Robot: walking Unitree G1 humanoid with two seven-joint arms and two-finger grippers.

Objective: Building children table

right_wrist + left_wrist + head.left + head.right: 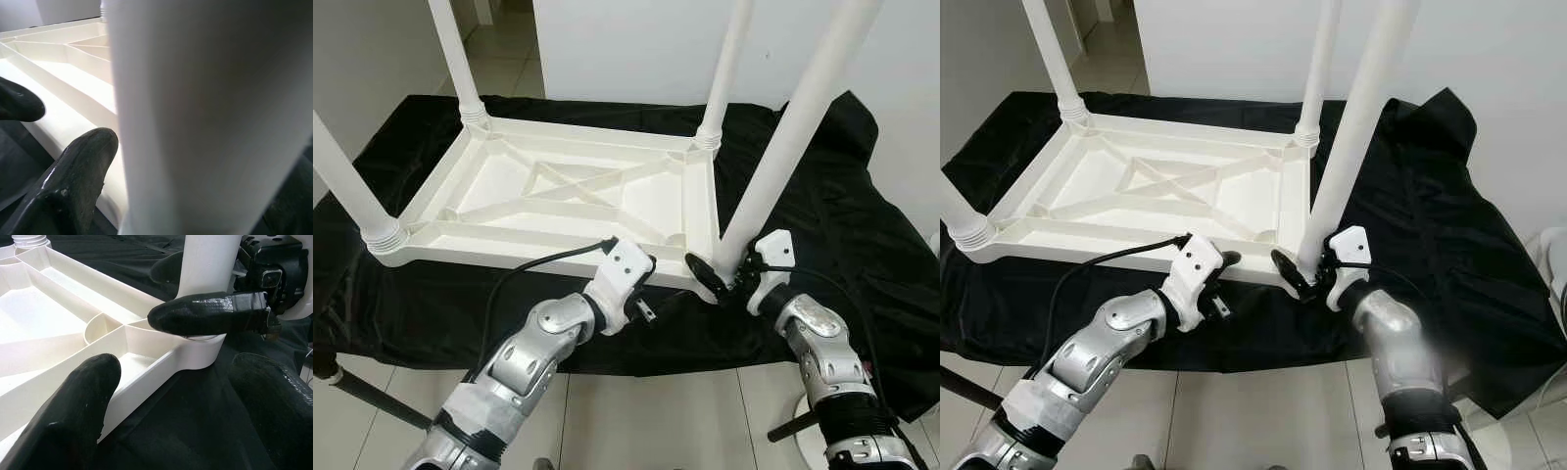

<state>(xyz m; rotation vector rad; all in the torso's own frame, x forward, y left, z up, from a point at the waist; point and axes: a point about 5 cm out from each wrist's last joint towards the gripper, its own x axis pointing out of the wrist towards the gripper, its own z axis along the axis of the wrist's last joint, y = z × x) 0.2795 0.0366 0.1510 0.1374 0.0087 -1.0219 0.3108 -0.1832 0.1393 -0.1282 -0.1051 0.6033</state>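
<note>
Upturned tabletop (570,199) on cloth (842,225), legs at corners (near-right leg (783,147) tilted), wall (636,49) behind

Right end effector (1304,274) clamps tilted white leg (1356,127) at upturned tabletop (1151,191) corner.

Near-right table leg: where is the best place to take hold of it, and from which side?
Probably low on the near-right leg, just above its corner socket on the upturned tabletop. Come from the robot's side, off the open corner, as the right gripper does: the round shaft suits a two-finger pinch, and a low grip steadies the tilted leg.
</note>
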